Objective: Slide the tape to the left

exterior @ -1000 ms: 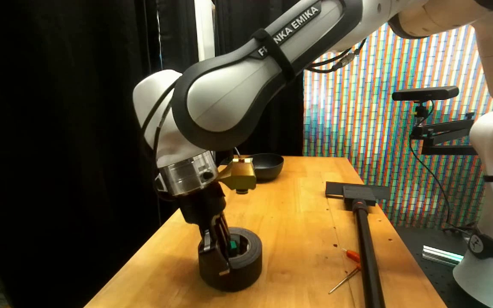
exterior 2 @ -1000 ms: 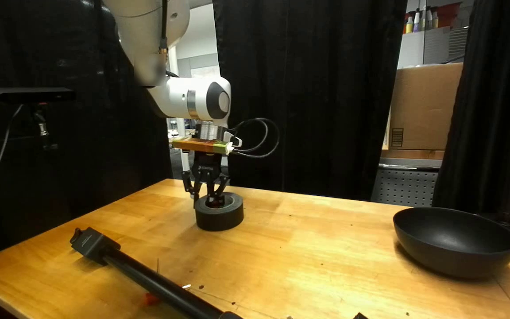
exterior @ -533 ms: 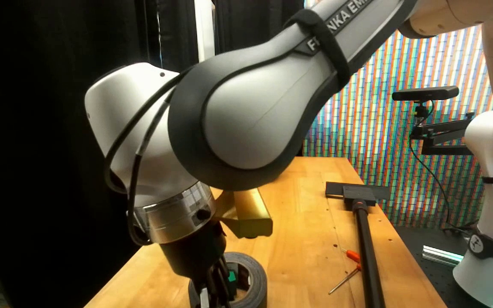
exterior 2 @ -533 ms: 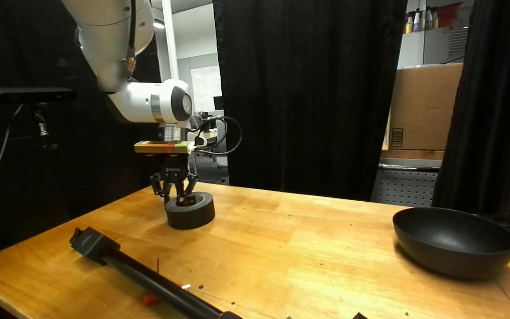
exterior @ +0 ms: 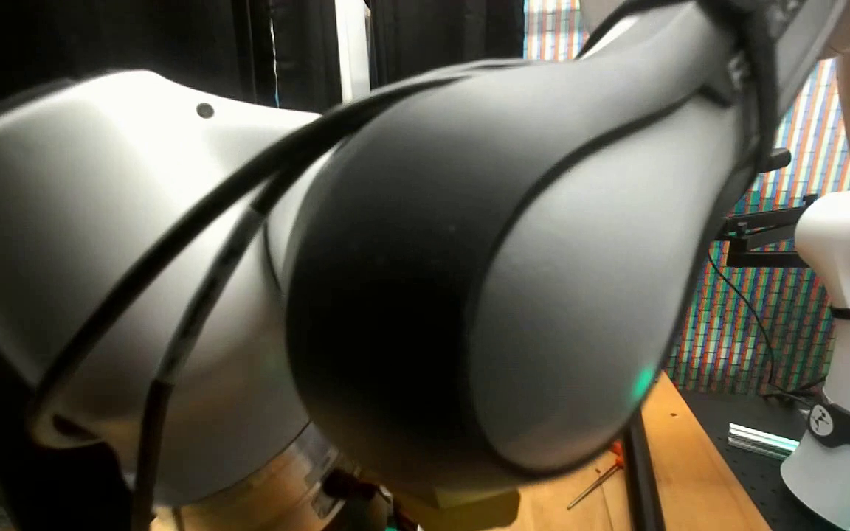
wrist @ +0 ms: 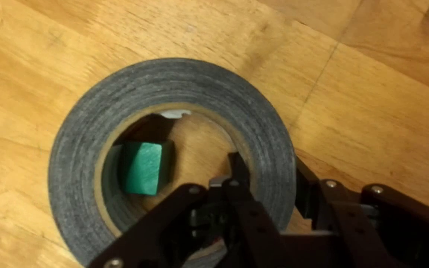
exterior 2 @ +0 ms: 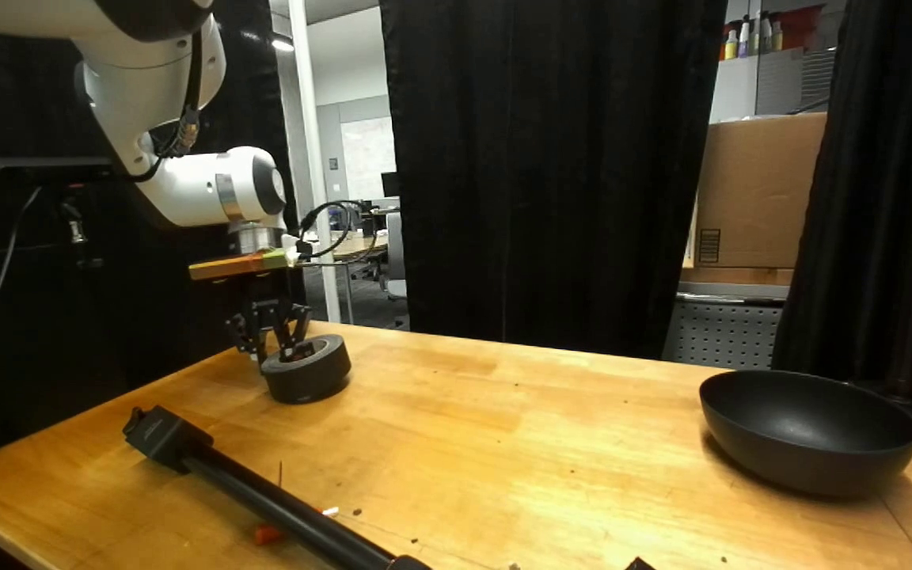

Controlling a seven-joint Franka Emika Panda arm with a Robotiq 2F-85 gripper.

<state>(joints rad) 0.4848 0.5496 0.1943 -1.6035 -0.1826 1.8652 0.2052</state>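
The tape, a wide dark grey-black roll (exterior 2: 305, 381), is on the wooden table near its far left corner in an exterior view. It looks slightly tilted there, its right side higher. In the wrist view the tape (wrist: 73, 167) fills the middle, with a green block (wrist: 142, 168) inside its hole. My gripper (wrist: 270, 175) is shut on the tape's wall, one finger inside the hole and one outside. The gripper also shows in an exterior view (exterior 2: 272, 355). In an exterior view (exterior: 395, 280) my arm hides the tape, and the fingers are out of sight.
A black bowl (exterior 2: 808, 447) stands at the right of the table. A long black flat-headed tool (exterior 2: 282, 507) lies at the front left. Orange-handled screwdrivers lie by it (exterior: 596, 483). The table's left edge runs close to the tape.
The gripper and the tape have moved left together in an exterior view, the tape tilting slightly. In the opposite view the arm has come toward the camera and covers the tape and bowl.
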